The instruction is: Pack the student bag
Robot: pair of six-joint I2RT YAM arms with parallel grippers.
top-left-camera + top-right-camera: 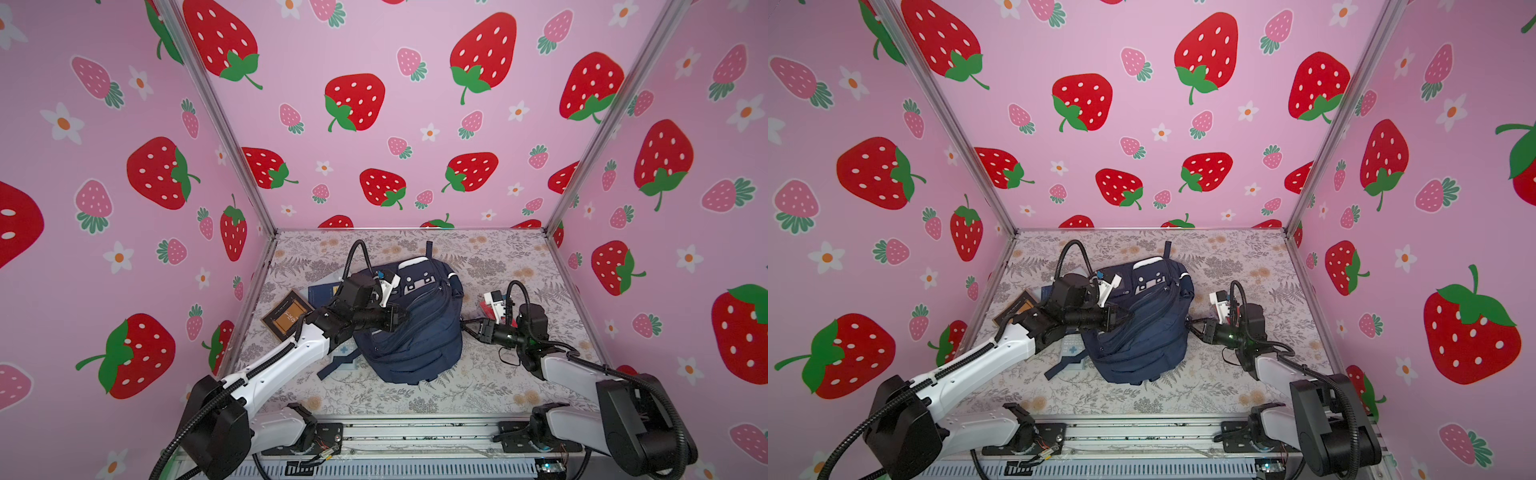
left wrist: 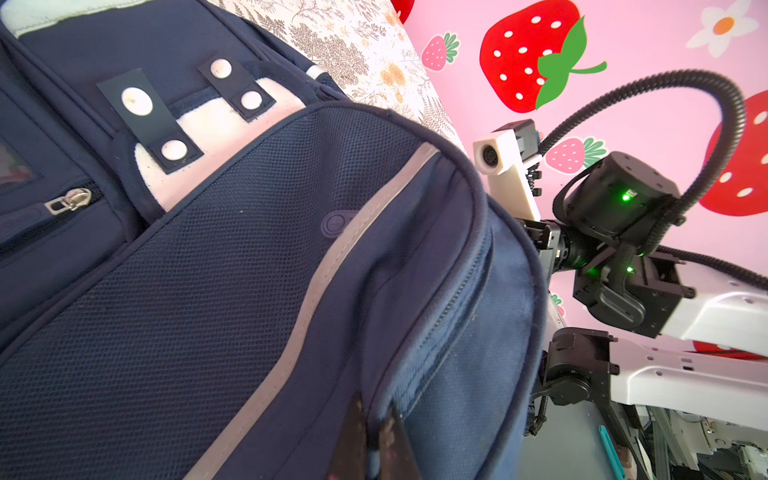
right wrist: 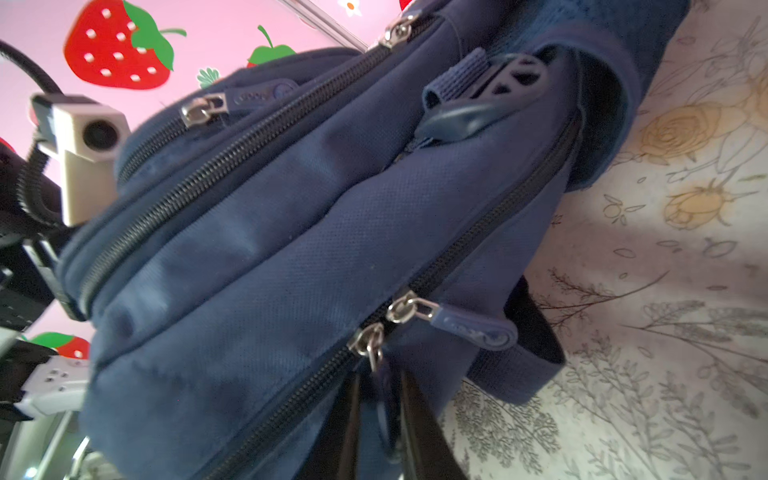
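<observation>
You are at the opening step. The student bag (image 1: 415, 336) lies between the two pincers, and the zip (image 3: 478, 224) just in front of the right pincer (image 3: 380, 403) looks not yet opened. The left pincer (image 2: 374, 419) is closed on a fold of the bag's fabric beside the grey stripe (image 2: 332, 266). The right pincer's jaws stand narrow around the zip pull (image 3: 374, 357); I cannot tell if they really hold it. Next, I think, you must secure this pull, then draw it along the zip with the left pincer holding the fabric tight.
</observation>
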